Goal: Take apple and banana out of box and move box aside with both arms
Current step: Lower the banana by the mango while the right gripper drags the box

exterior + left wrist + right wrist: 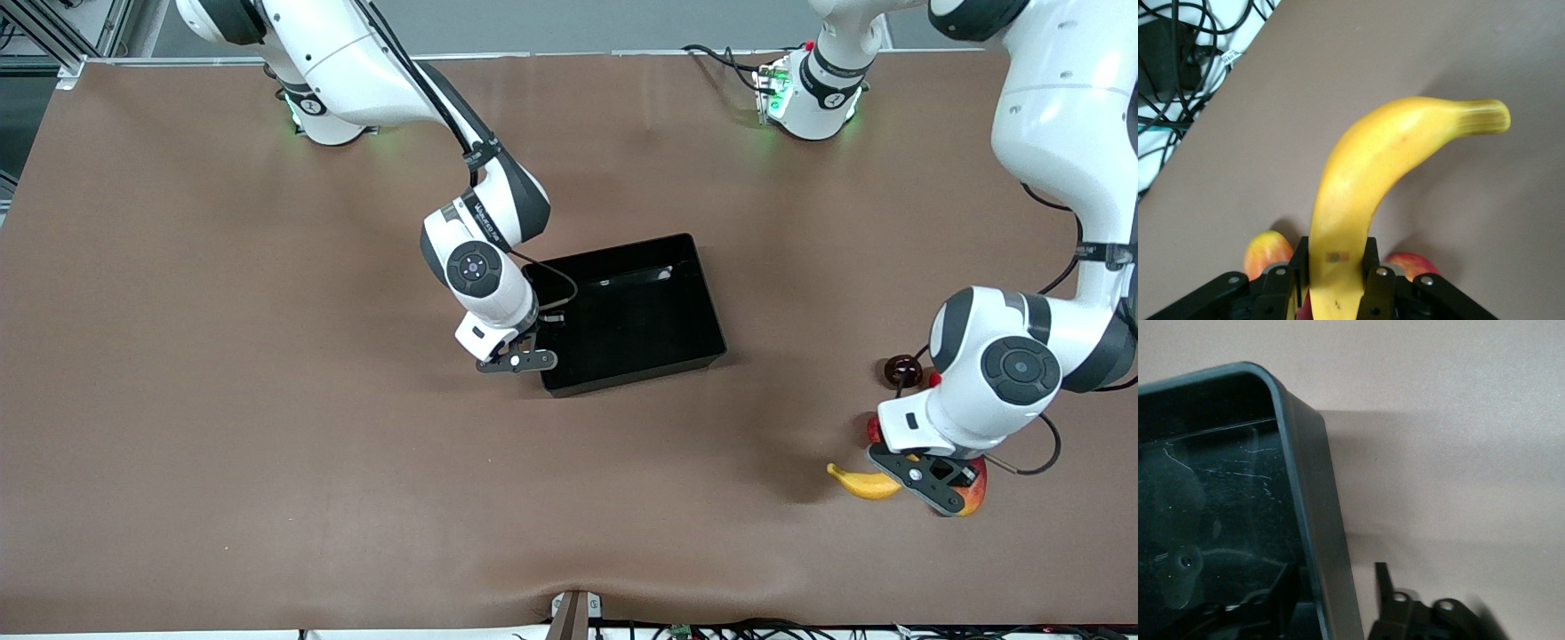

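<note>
At the left arm's end of the counter, left gripper fingers clamp the banana; apple unidentified. Right gripper fingers straddle the emptied box wall, not yet clamped; shifting remains.

Glossy scratched black plastic box, smooth waxy yellow banana, matt brown table

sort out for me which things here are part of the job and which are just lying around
Part of the job:
- box, right claw straddling its wall
- banana, in the left claw
- apple, on the table under that claw

Just lying around:
- dark red round fruit
- small red fruit
</note>
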{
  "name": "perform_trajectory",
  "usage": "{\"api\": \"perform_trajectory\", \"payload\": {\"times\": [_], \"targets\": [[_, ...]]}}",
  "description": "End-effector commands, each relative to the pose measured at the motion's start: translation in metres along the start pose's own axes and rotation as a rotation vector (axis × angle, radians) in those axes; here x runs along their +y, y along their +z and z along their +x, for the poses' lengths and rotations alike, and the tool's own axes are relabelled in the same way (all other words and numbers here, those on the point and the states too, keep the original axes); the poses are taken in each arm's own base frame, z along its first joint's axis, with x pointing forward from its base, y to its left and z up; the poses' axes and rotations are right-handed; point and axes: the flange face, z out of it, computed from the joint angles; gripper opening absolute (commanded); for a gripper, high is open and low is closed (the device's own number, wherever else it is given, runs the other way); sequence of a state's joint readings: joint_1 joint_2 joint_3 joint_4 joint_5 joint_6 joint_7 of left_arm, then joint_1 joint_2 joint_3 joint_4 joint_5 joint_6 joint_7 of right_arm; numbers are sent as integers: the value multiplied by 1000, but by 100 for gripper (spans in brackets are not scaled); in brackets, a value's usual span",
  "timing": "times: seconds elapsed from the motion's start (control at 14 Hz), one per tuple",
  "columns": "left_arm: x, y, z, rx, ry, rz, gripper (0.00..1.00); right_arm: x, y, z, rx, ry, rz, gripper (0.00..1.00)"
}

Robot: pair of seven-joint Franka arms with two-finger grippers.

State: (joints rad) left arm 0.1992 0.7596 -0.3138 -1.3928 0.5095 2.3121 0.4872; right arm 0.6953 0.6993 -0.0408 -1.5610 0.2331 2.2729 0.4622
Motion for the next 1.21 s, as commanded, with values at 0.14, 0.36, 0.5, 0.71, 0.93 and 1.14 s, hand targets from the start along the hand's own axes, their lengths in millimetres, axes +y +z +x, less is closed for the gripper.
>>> {"api": "perform_trajectory", "payload": {"times": [0.14, 0.36, 0.5, 0.71, 0.93, 1.14], "targets": [[-12, 36, -8, 28, 20, 41, 0, 0, -11, 7, 11, 1, 0, 0], [-5, 71, -17, 32, -20, 7, 0, 4, -21, 11, 19, 4, 5, 0], [-2, 78, -18, 26, -37, -2, 0, 21, -48, 21, 21, 33, 15, 0], [1, 86, -21, 16, -69, -9, 0, 66, -106, 31, -40, 68, 3, 0], [8, 94, -27, 1, -109, -25, 0, 124, -163, 32, -78, 97, -7, 0], [13, 105, -40, -25, -98, -43, 0, 207, -197, 34, -50, 129, -57, 0]]}}
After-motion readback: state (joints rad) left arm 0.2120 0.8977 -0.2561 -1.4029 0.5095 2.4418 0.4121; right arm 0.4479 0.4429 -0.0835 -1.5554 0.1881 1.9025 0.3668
